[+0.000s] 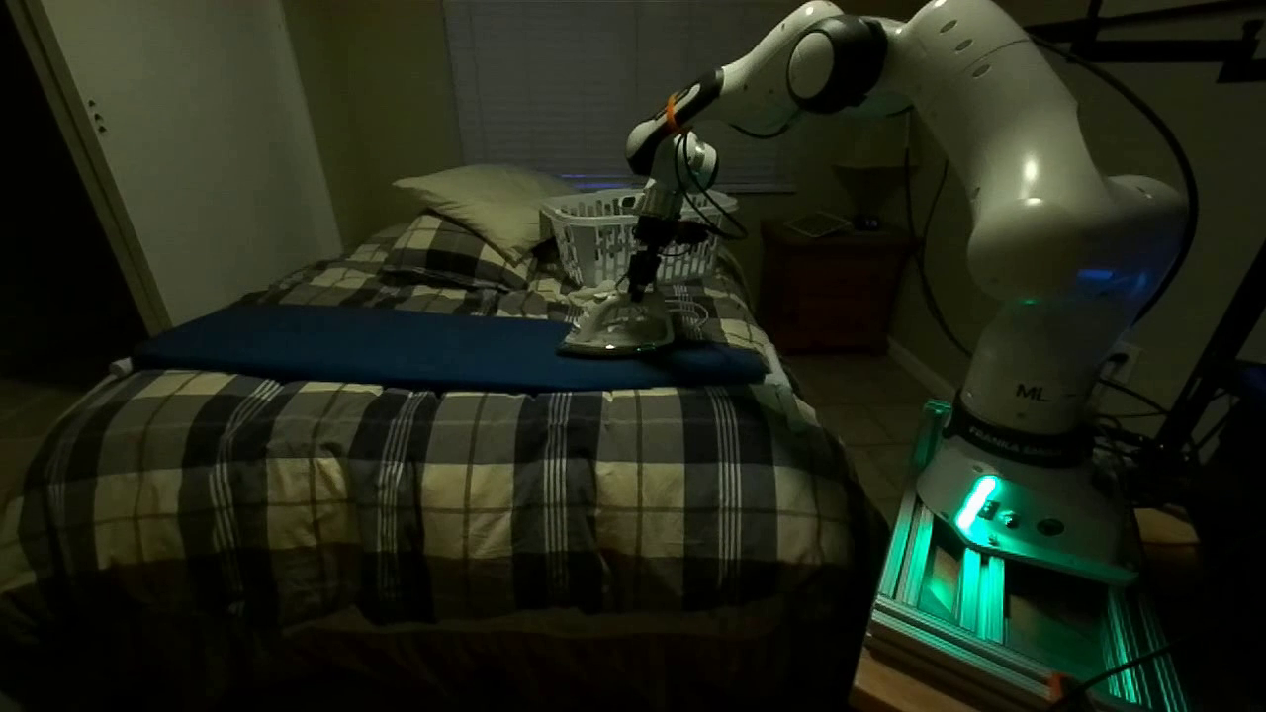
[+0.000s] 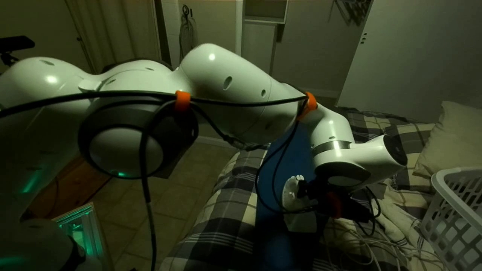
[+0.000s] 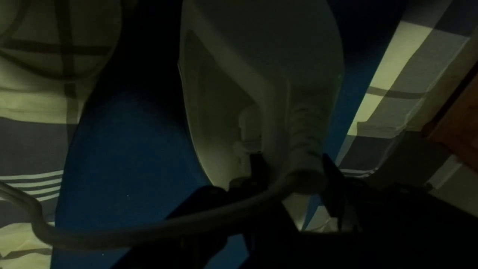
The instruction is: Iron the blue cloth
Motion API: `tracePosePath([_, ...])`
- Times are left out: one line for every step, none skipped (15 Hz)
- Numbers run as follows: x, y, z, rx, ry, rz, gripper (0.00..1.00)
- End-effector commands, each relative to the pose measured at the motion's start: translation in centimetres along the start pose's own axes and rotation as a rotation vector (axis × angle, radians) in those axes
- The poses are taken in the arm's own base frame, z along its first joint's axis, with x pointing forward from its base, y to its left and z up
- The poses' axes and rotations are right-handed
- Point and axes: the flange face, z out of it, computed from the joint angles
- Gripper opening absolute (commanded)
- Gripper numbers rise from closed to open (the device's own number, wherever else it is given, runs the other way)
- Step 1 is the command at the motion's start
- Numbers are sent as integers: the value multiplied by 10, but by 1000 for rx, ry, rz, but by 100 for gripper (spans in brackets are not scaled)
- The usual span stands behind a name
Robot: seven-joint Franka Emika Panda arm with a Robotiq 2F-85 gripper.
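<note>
See the plaid bedspread [image 1: 475, 494] reaching out from under the cloth [image 1: 366, 341] on both sides. See the white arm [image 1: 1029, 138] mounted apart from one end of the cloth and bent over it. Find the cloth itself, dark blue and long, laid flat across the bedspread. Make out the dim nightstand [image 1: 831, 282] well apart from the cloth, past its arm-side end. Note the white slotted basket [image 1: 593, 247] near the cloth, and the pale pillow [image 1: 485, 198] on the same side of it, farther off and tilted. In both exterior views, see the pale iron [image 1: 618, 338] sole down on the cloth, nearer its arm-side end. Just above the cloth, find the pincer [image 3: 295, 168] grasping the iron by its handle [image 3: 278, 123]. In the wrist view, trace the cord [image 3: 149, 233] from the handle's end across the cloth and past its edge.
</note>
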Motion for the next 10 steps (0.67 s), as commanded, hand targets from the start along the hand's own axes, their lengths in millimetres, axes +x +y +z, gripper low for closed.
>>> tracePosePath([-33,-19,-7,12,-24,75,14])
tracePosePath([-39,-21,-11,5,-32,90,14])
tracePosePath([-47,-25,-14,5,-40,103,14])
tracePosePath([-53,-28,-16,3,-47,114,14])
tracePosePath([-60,-31,-17,4,-52,125,14])
tracePosePath([-67,-34,-17,8,-60,134,14])
tracePosePath([-72,-37,-16,12,-62,143,14])
tracePosePath([-76,-39,-16,18,-61,151,14])
tracePosePath([-77,-39,-15,15,-61,150,14])
tracePosePath([-77,-38,-14,11,-57,146,14])
